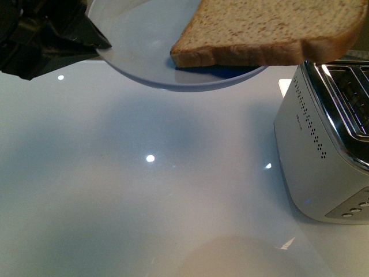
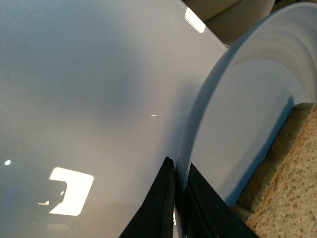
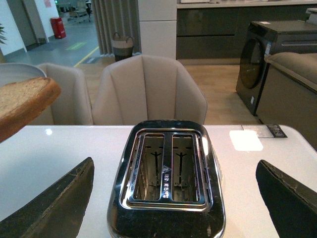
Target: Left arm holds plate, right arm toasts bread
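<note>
White, glossy tabletop [image 1: 173, 202] is recorded across the front view, with small points of light reflected in it. At the far left, the left gripper [image 2: 179, 196] is seen as black angular parts; in the left wrist view its two fingers [image 2: 153, 208] are closed on the rim of the plate [image 1: 138, 55], one on each face. The plate, pale blue-white and round, is held clear of the table, and a soft shadow is cast on the surface below it. The bread [image 1: 271, 29], a single brown speckled slice with a darker crust, is found lying on the plate; its right portion is carried past the rim, toward the toaster [image 1: 323, 144]. The toaster, silver with a perforated side panel and a row of buttons on its end, is stood on the table at the right, apart from the plate. In the right wrist view both slots are seen empty. The right gripper [image 3: 174, 166] is held spread wide, nothing being gripped, with its dark fingers [image 3: 59, 203] shown to either side of the toaster. Beyond the table, beige chairs [image 3: 148, 94] and a dark washing machine [image 3: 262, 54] are noted.
</note>
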You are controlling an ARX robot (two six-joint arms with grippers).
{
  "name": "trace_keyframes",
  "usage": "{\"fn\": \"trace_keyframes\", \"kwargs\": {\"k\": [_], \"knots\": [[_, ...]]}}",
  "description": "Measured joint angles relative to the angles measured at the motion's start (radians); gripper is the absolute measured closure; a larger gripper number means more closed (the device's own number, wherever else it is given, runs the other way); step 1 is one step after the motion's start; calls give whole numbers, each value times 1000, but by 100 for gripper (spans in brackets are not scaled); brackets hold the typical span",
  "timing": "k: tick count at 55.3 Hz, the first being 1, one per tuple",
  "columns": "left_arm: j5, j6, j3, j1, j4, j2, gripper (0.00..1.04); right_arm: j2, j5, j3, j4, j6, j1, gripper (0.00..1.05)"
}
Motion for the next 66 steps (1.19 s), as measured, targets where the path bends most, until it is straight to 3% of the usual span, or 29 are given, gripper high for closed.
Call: {"fn": "trace_keyframes", "kwargs": {"k": [53,54,59,66], "knots": [[-21,-10,14,-29,-23,0,101,0,0,0,0,0,0,9],[-21,-10,14,-29,-23,0,101,9,16,3,-14,4,6,9],[-21,-10,14,-29,-23,0,101,130,301,84,-230,76,95,9],[-21,-11,14,-29,-23,0,101,204,456,104,-320,112,148,9]]}}
